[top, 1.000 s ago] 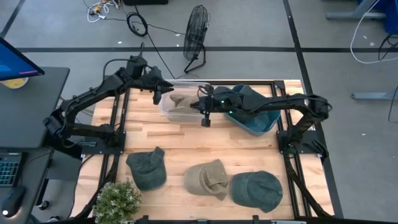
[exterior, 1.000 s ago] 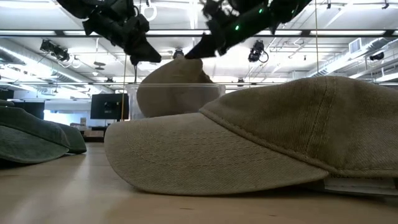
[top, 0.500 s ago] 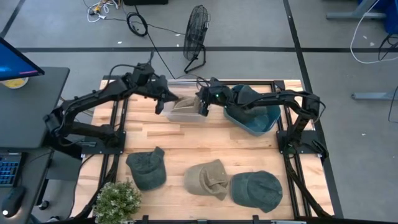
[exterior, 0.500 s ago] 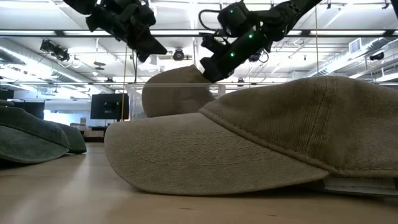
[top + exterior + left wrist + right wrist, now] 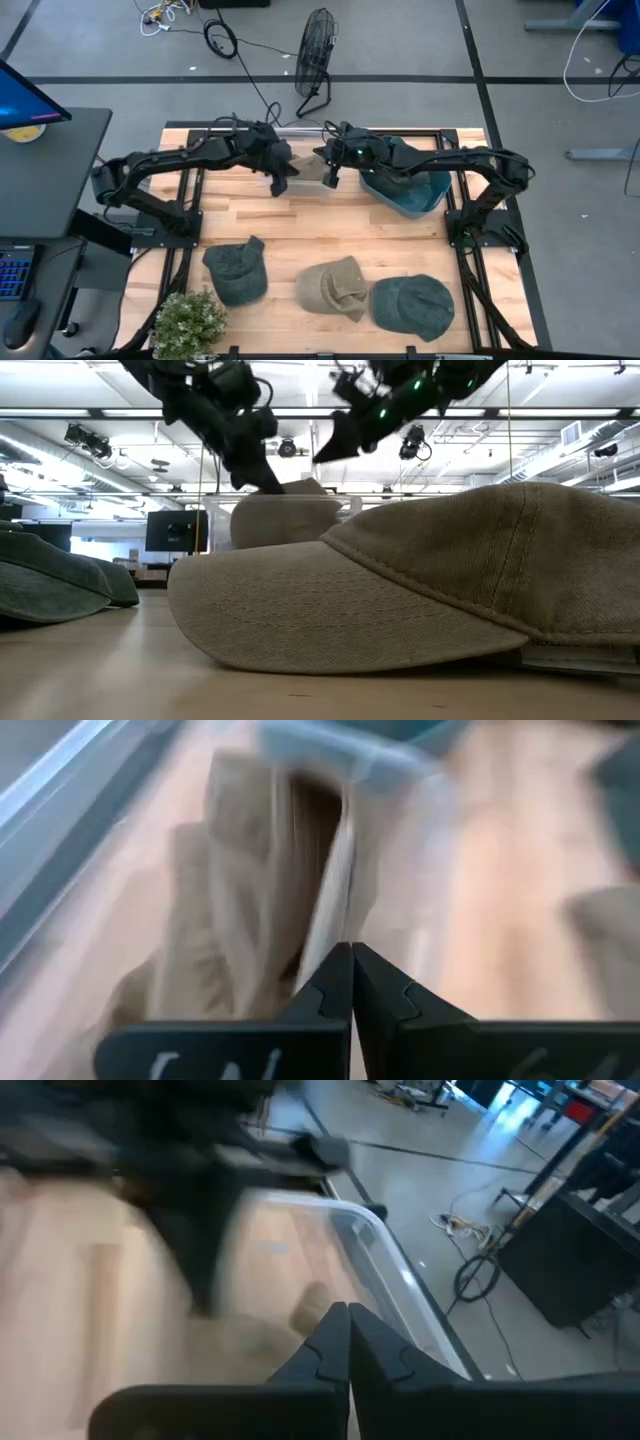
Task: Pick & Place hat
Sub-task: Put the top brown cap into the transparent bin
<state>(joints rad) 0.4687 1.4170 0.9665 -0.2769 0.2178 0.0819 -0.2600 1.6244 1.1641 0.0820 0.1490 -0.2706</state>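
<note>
Both grippers over the clear bin at the far side of the table; tan hat inside it.

Tan hat lies crumpled in the clear plastic bin, left of the blue bin. Left gripper is at the bin's left end, fingers pressed together with nothing between them, hat just beyond its tips in the left wrist view. Right gripper hangs over the hat's right edge, fingers likewise clenched and empty. Three more hats lie near the front: dark green, tan, dark green.
</note>
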